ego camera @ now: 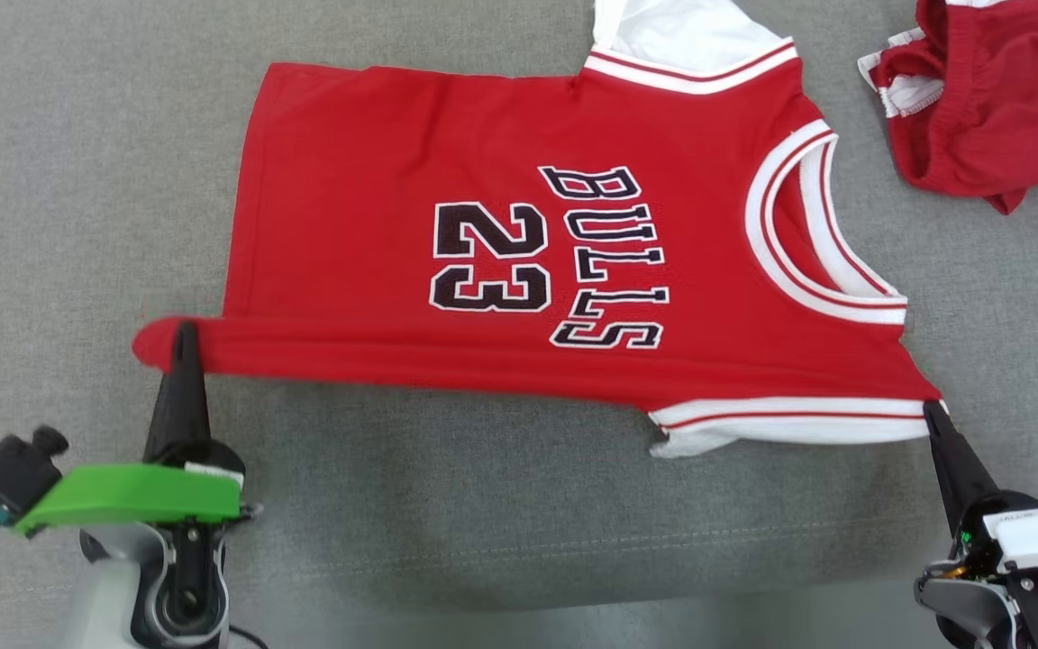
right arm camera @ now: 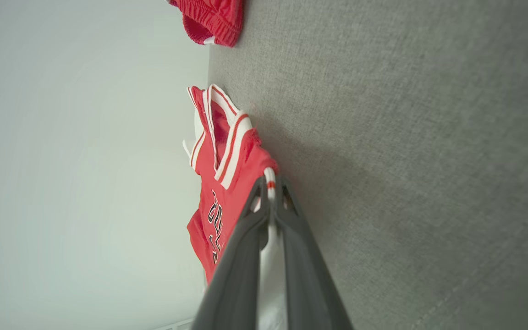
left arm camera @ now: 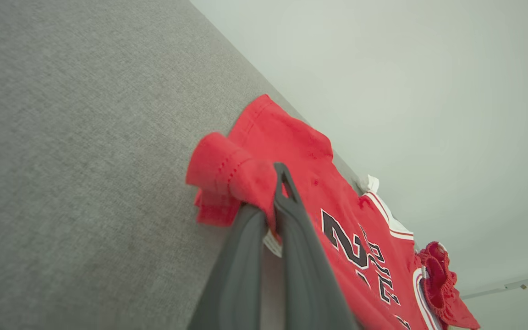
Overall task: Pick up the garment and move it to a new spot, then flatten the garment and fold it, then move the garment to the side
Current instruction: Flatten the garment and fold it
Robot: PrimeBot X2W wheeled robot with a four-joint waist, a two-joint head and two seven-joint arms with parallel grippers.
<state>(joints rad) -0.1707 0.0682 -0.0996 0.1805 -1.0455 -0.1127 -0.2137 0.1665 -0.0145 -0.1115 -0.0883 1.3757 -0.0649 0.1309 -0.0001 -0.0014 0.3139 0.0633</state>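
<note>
red jersey (ego camera: pixel 501 270) spread front side up on the grey fabric surface (ego camera: pixel 483 505) in the head view, with "bulls" and "23" in black letters and the neck hole pointing to the right of the picture. its near edge is stretched in a fairly straight line between the two claws. the left claw (ego camera: pixel 184 338) is pinched closed on the red hem corner at the lower left. the right claw (ego camera: pixel 933 415) is clamped on the white-trimmed corner by the armhole at the lower right. a crumpled pair of red shorts (ego camera: pixel 987 99) sits in the top right corner, apart from the jersey.

left wrist view: the left claw (left arm camera: pixel 273 192) has its two dark fingers squeezed together with a bunched fold of the jersey (left arm camera: pixel 291 146) hem between them, and a bit of white tag pokes out by the fingers. the rest of the jersey lies flat on the surface (left arm camera: pixel 85 160) beyond, with the shorts (left arm camera: pixel 438 279) further off.

right wrist view: the right claw (right arm camera: pixel 271 183) is closed tight on the white and red striped trim. the jersey (right arm camera: pixel 227 183) trails away along the surface (right arm camera: pixel 383 137), collar visible, and the shorts (right arm camera: pixel 213 18) are at the top edge.
</note>
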